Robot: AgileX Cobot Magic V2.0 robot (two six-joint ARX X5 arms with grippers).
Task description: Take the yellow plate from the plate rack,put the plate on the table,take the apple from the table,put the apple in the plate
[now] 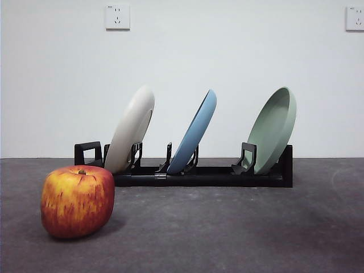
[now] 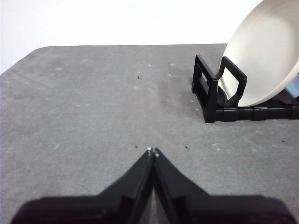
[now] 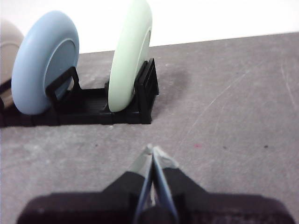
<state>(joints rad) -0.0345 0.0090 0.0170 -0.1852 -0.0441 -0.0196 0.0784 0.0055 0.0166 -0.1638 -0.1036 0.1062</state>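
Note:
The yellow plate (image 1: 132,128) (image 2: 266,60), pale cream, leans in the leftmost slot of the black plate rack (image 1: 199,175) (image 2: 219,91) on the dark grey table (image 1: 227,227). The red-and-yellow apple (image 1: 77,200) sits on the table in front of the rack's left end, near the camera. My left gripper (image 2: 153,151) is shut, empty, hovering over bare table short of the rack's handle end. My right gripper (image 3: 153,151) is shut with nothing in it, in front of the rack's other end (image 3: 140,100). Neither arm shows in the front view.
A light blue plate (image 1: 196,133) (image 3: 44,60) stands in the middle slot and a sage green plate (image 1: 276,128) (image 3: 131,56) in the right slot. White wall with two sockets (image 1: 117,16) lies behind the table.

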